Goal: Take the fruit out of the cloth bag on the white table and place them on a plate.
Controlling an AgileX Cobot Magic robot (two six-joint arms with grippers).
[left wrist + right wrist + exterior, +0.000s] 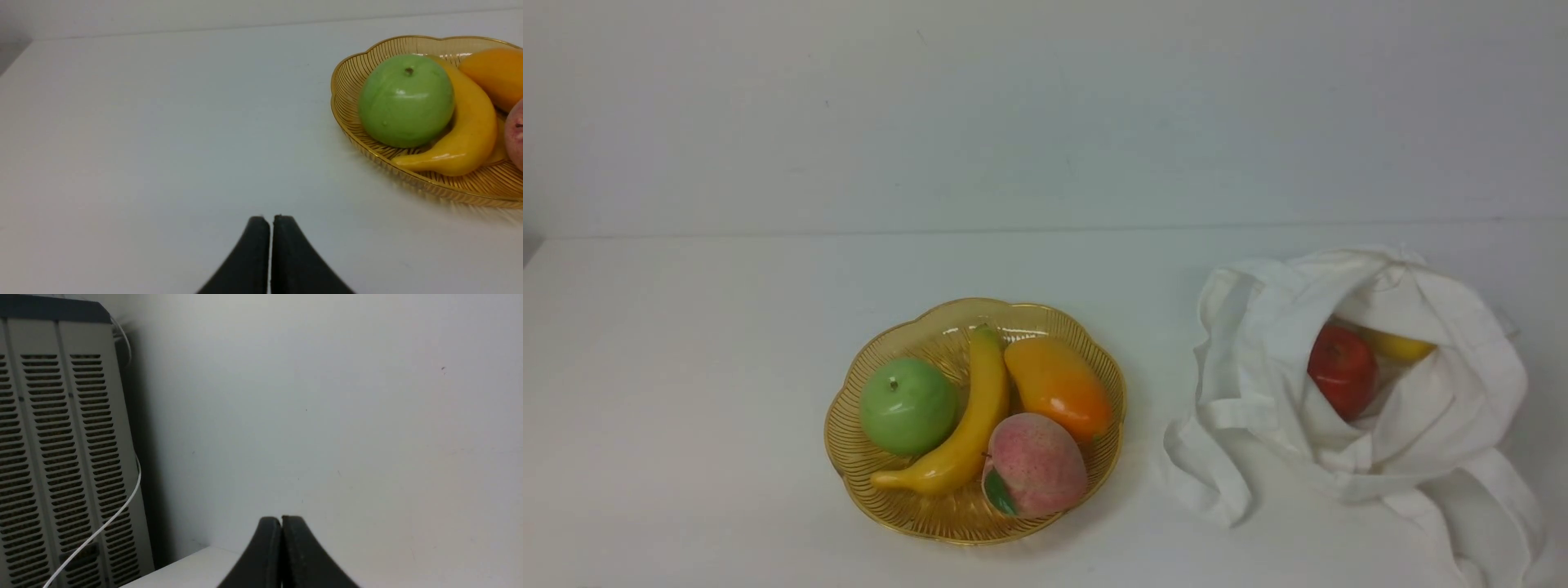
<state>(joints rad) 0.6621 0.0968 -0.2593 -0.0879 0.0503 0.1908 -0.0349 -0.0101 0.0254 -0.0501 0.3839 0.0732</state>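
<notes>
The amber plate (849,457) (347,73) sits at the middle of the white table (686,367). On it lies a pink speckled peach (1037,461) (515,139) with a green leaf. The white cloth bag (1258,343) slumps to the right, its mouth open toward me. Inside it show a red apple (1342,369) and a small yellow fruit (1401,346). Neither arm appears in the front view. My left gripper (271,217) is shut and empty, low over bare table beside the plate. My right gripper (281,518) is shut and empty, facing a wall.
A green apple (908,406) (406,100), a banana (968,425) (461,130) and an orange mango (1058,385) (496,73) also lie on the plate. A grey vented cabinet (53,457) with a white cable (114,514) stands off the table's corner in the right wrist view.
</notes>
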